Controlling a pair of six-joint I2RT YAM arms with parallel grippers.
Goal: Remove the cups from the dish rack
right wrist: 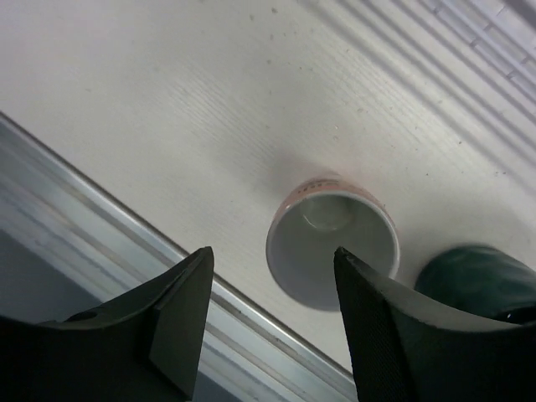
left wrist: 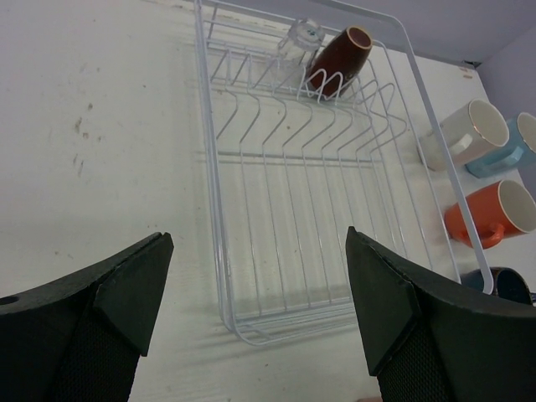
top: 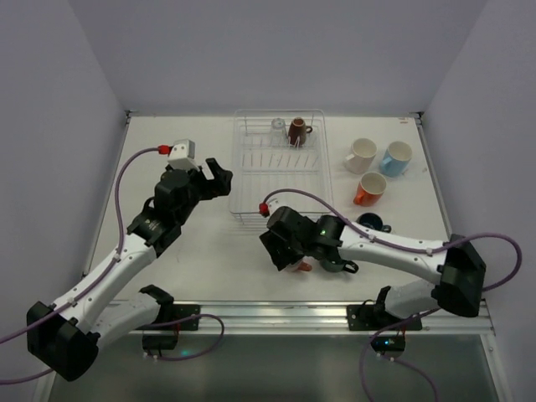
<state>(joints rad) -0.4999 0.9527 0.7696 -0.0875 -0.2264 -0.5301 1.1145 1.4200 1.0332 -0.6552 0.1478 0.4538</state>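
From above, your dish rack point(top: 276, 191) stands at the middle of the far half of the table point(top: 209, 260). Two things are left in it, at its far end: a clear glass point(top: 277, 128) and a brown mug point(top: 298, 131) just beside it. To the right of the rack, out on the table, sit a cream mug point(top: 361, 155), a blue mug point(top: 396, 157), an orange mug point(top: 369, 188) and a navy mug point(top: 373, 223). Your left gripper point(top: 219, 177) hangs just off the rack's left side with its jaws apart and holding nothing. Your right gripper point(top: 293, 261) points down near the front edge, over a pink mug point(top: 305, 267) and beside a green mug point(top: 337, 263); its arm covers most of both.

Through the left wrist, the left gripper point(left wrist: 255, 285) is spread wide. The rack point(left wrist: 219, 251) runs away from you. The glass point(left wrist: 303, 38) and brown mug point(left wrist: 339, 59) lean on the tines at the far end. The cream point(left wrist: 465, 134), blue point(left wrist: 515, 142), orange point(left wrist: 494, 213) and navy point(left wrist: 502, 285) mugs lie past its right wall.

Through the right wrist, the right gripper point(right wrist: 272, 251) is parted and grips nothing. Below it the pink mug point(right wrist: 331, 243) stands upright on the table point(right wrist: 167, 100), mouth up, nearer your right-hand finger point(right wrist: 368, 318). The green mug point(right wrist: 473, 280) sits just beside it, at the right edge of the view.
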